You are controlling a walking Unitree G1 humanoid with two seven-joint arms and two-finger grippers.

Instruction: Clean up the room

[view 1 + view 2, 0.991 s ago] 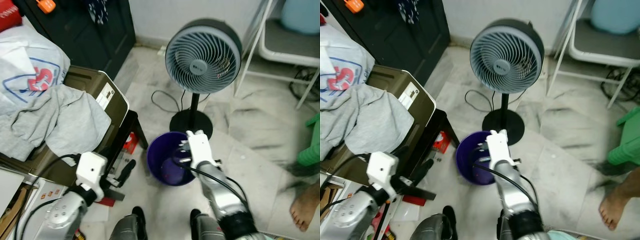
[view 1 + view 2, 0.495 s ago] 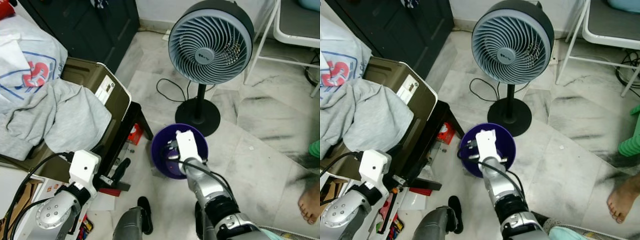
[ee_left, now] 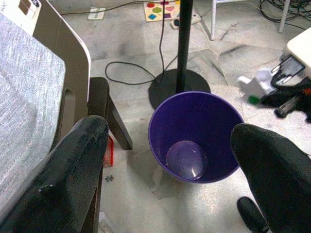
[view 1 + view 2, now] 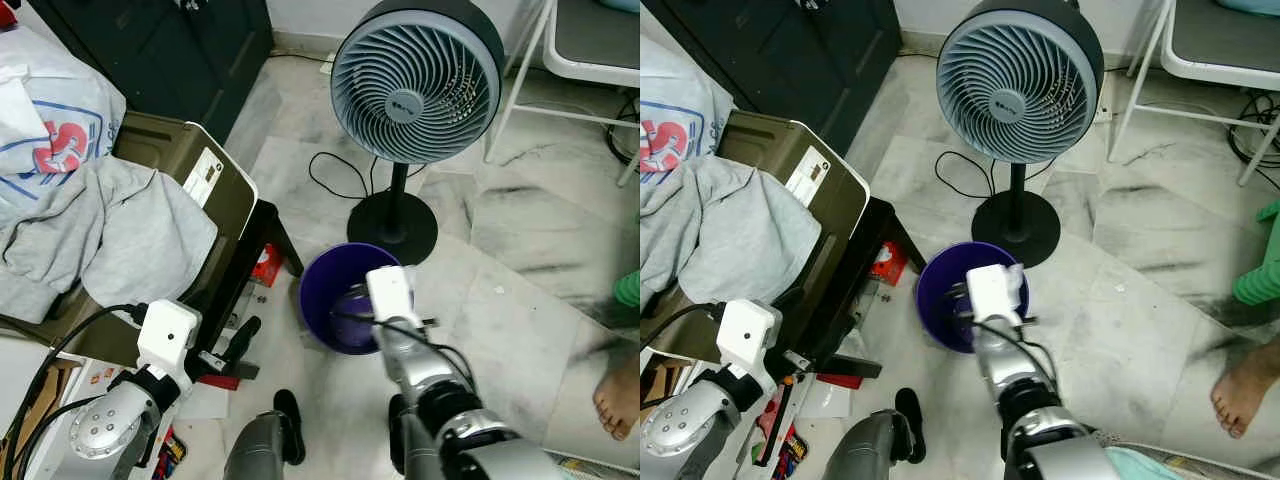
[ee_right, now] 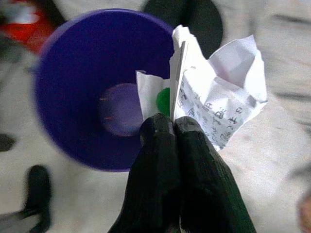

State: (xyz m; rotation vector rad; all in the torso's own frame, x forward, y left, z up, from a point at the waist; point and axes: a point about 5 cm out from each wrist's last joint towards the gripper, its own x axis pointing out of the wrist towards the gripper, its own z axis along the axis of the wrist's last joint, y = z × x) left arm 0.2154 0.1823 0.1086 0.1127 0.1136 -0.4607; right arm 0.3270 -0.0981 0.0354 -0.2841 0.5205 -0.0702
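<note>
One purple bin stands on the marble floor by the base of one pedestal fan, and we see nothing in it, only its bare bottom. One crumpled sheet of printed paper sits pinched in our right tool, whose two fingers are pressed together on it, right above the bin's rim. Our left tool hangs low beside the olive storage box, fingers spread wide apart around nothing. One grey garment and one white plastic bag lie on the box. One bare foot is cut off at the right edge. Small packets under the box are too small to tell.
</note>
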